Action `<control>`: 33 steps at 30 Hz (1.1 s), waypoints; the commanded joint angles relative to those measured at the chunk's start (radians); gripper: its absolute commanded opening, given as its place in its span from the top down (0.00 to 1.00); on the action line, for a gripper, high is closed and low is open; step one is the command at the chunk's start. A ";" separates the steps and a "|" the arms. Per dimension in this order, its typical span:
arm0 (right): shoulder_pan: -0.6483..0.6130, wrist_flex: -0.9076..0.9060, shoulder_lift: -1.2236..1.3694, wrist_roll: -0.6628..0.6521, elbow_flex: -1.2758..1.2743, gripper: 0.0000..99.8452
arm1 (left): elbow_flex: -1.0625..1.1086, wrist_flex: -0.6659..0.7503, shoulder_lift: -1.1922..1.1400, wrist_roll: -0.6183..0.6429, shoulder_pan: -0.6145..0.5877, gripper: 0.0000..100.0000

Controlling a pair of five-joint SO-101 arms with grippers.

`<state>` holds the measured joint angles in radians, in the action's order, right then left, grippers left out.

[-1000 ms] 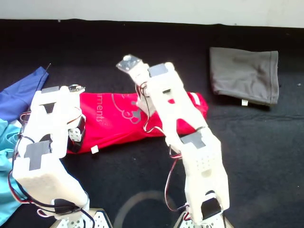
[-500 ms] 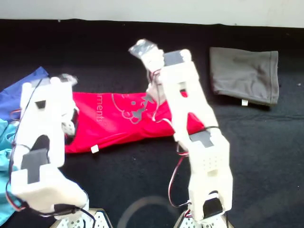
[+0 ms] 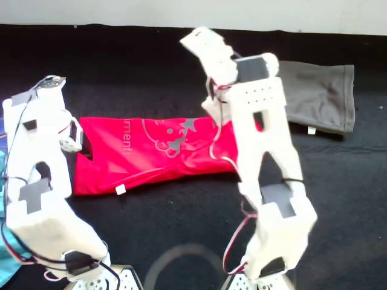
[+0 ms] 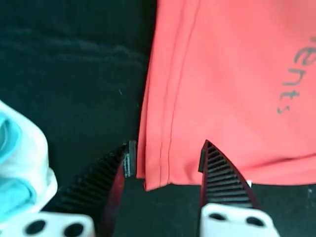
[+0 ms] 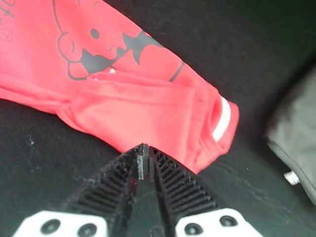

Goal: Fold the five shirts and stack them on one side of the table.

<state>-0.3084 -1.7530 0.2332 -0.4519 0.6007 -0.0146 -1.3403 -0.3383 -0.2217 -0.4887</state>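
Note:
A red shirt with a grey print lies in a long folded strip across the middle of the black table. My left gripper is open at the shirt's left end, its jaws on either side of the hemmed corner; the high view shows this gripper low at that end. My right gripper is shut on nothing and hangs above the table just off the shirt's right end, near its white stripe. A folded grey shirt lies at the far right.
Teal cloth lies at the table's left edge behind the left arm, and also shows beside the left gripper. A corner of the grey shirt is close to the right gripper. Bare black table lies in front of the red shirt.
The left arm moved left as the red shirt's left end came into view. The right arm rose and swung right, off the shirt's middle toward its right end.

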 commanded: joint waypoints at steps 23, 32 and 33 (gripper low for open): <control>0.493 0.062 -0.866 -0.081 -0.860 0.99 | -0.536 -0.296 -0.522 -0.026 0.027 0.99; 0.697 0.263 -1.056 -0.081 -1.262 0.99 | -0.852 -0.413 -0.522 -0.190 -0.191 0.99; 0.707 0.292 -1.086 -0.081 -1.320 0.99 | -0.885 -0.419 -0.522 -0.193 -0.209 0.99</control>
<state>0.3590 -1.5305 -0.7733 -0.5194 -0.5869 -0.7772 -1.7238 -0.8723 -0.3905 -0.6299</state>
